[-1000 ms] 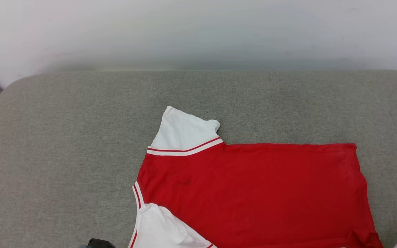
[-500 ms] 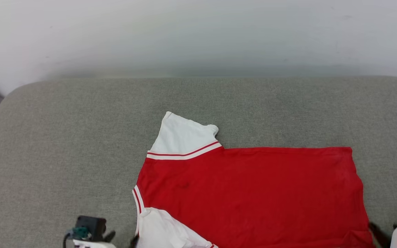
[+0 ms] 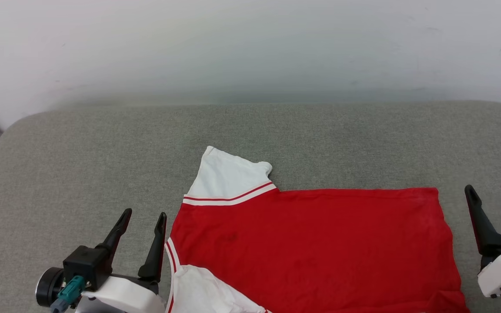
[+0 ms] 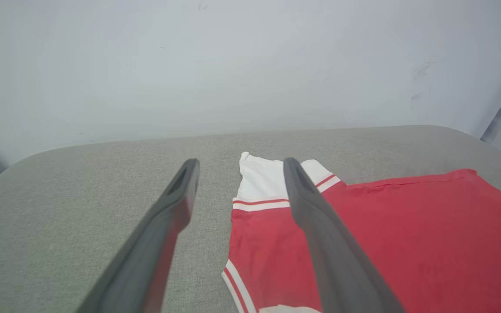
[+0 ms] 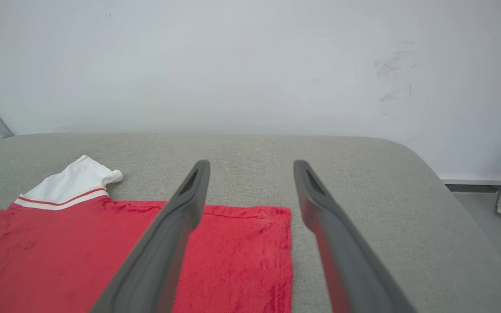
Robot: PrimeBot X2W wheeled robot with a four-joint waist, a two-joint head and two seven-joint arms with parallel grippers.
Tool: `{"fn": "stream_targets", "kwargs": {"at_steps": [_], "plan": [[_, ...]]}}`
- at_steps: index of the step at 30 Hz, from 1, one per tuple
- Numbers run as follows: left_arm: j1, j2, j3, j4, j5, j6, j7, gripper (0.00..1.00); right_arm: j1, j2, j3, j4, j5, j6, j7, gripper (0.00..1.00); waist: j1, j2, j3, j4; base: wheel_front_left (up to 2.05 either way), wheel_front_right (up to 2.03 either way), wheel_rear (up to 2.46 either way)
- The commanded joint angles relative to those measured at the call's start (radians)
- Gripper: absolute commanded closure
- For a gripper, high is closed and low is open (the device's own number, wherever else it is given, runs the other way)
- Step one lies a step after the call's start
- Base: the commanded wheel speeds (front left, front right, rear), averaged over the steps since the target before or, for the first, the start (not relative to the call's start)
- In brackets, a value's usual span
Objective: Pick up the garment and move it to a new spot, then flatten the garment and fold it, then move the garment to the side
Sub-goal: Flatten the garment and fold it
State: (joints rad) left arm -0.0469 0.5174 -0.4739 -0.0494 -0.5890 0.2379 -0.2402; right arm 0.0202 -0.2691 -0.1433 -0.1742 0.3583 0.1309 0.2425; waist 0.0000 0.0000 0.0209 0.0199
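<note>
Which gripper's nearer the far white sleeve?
Left. The left gripper is beside the shirt's left edge, just short of the sleeve; the right gripper is off the hem, opposite end.

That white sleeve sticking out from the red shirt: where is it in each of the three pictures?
Head view: white sleeve left of centre, at the garment's far left corner.
Left wrist view: sleeve at the centre.
Right wrist view: sleeve far left, mid-height.
Shared landmark: the grey cushion's far edge against the pale wall.
</note>
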Motion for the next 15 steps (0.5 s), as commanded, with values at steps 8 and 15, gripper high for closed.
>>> {"fn": "stream_targets", "kwargs": {"at_steps": [8, 15], "plan": [[0.023, -0.090, 0.078, -0.004, 0.061, -0.031, -0.026, 0.00, 0.040, 0.066, 0.030, 0.002, -0.041, 0.000, -0.173, 0.00, 0.0000, 0.0000, 0.012, -0.002, 0.00, 0.00, 0.00], [-0.006, -0.150, 0.154, -0.001, 0.130, -0.106, -0.026, 0.00, 0.006, 0.086, 0.056, 0.023, -0.040, 0.000, -0.246, 0.00, 0.0000, 0.0000, 0.064, -0.028, 0.00, 0.00, 0.00]]}}
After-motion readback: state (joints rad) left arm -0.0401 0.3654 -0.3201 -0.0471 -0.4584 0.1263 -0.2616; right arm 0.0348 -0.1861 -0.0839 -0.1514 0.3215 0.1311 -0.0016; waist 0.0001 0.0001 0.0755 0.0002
